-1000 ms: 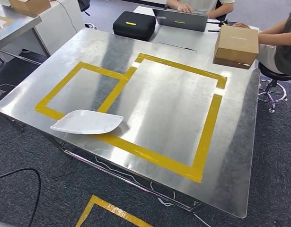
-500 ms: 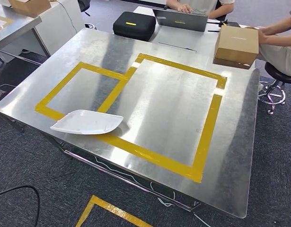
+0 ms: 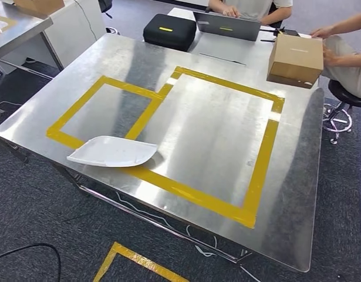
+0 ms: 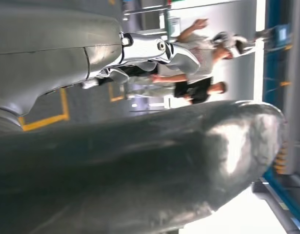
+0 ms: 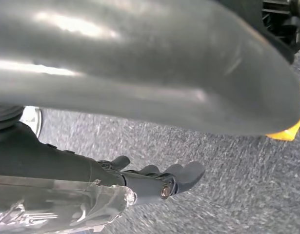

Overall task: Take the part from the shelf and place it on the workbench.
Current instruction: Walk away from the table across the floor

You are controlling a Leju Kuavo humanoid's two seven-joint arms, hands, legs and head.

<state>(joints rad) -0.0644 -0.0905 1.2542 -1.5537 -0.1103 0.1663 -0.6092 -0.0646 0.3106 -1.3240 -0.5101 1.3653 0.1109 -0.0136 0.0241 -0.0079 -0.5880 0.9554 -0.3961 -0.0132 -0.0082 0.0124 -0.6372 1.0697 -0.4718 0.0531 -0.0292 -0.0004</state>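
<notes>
Head view: one white curved part [image 3: 111,151] lies flat on the metal workbench [image 3: 298,176], at its near left edge, overlapping the yellow tape [image 3: 258,170]. Two taped rectangles, one cardboard box [image 3: 296,59] at the far right corner with a person's hand [image 3: 322,32] on it, one black case [image 3: 169,30], one laptop [image 3: 227,26]. Left wrist view: left hand [image 4: 155,51] empty, fingers stretched out, two people behind. Right wrist view: right hand [image 5: 163,180] empty, fingers extended over grey carpet [image 5: 232,185].
</notes>
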